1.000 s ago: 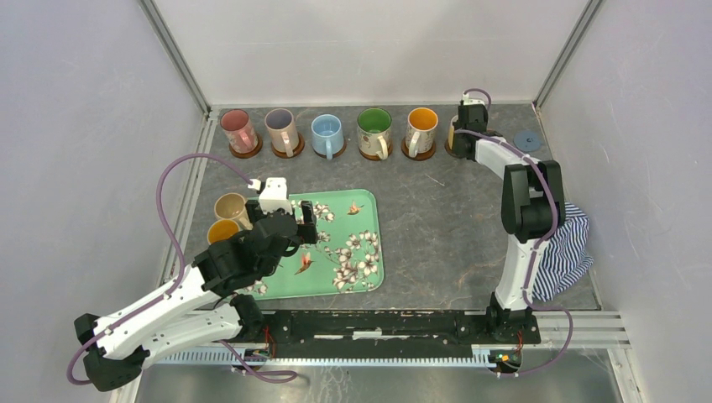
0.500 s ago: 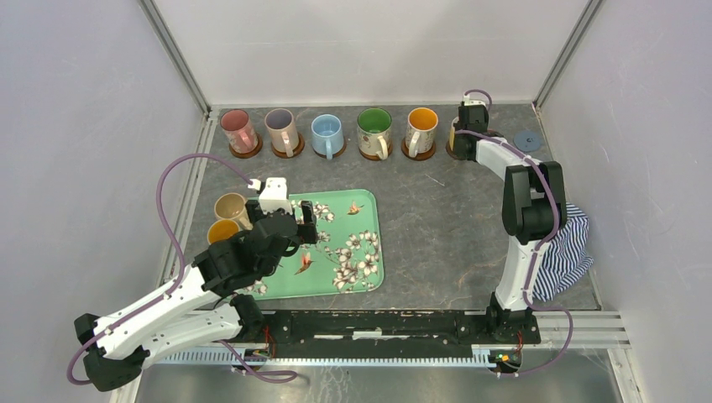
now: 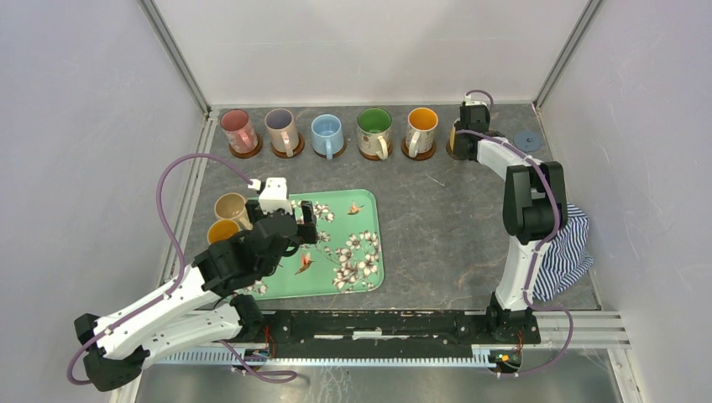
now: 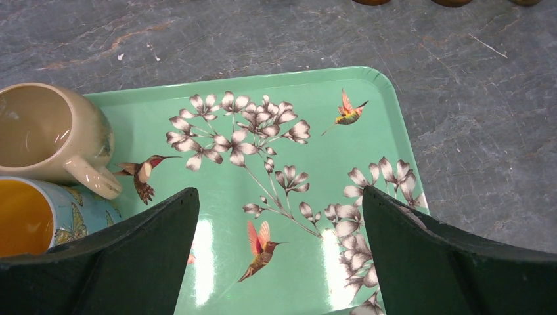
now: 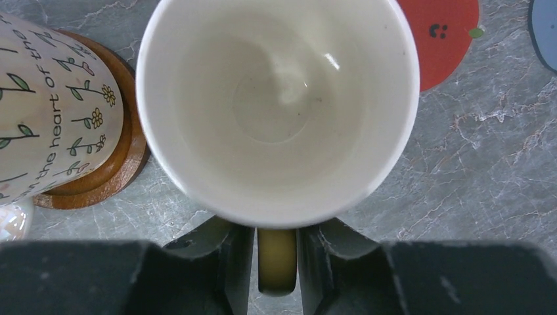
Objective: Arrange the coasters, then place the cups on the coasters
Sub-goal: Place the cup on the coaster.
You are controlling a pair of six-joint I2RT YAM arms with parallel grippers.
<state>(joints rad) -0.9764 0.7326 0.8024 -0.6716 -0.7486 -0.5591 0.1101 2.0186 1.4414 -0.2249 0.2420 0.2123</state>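
Right tool (image 5: 276, 239): jaws close on either side of the handle (image 5: 276, 266), grip or gap not discernible; white-inside cup (image 5: 279, 98), far-right desk (image 5: 473, 170), beside red coaster (image 5: 450, 33); likely rigid, glazed-slippery, chippable, moderately heavy, best held by the handle.

I'm working in a robotics test cell, clearly a lab: blank grey wall panels (image 3: 84, 126) in aluminium posts (image 3: 175, 57) enclose the tabletop (image 3: 453, 218), with left arm (image 3: 168, 302) and right arm (image 3: 525, 210) bolted to a metal rail (image 3: 378, 321).
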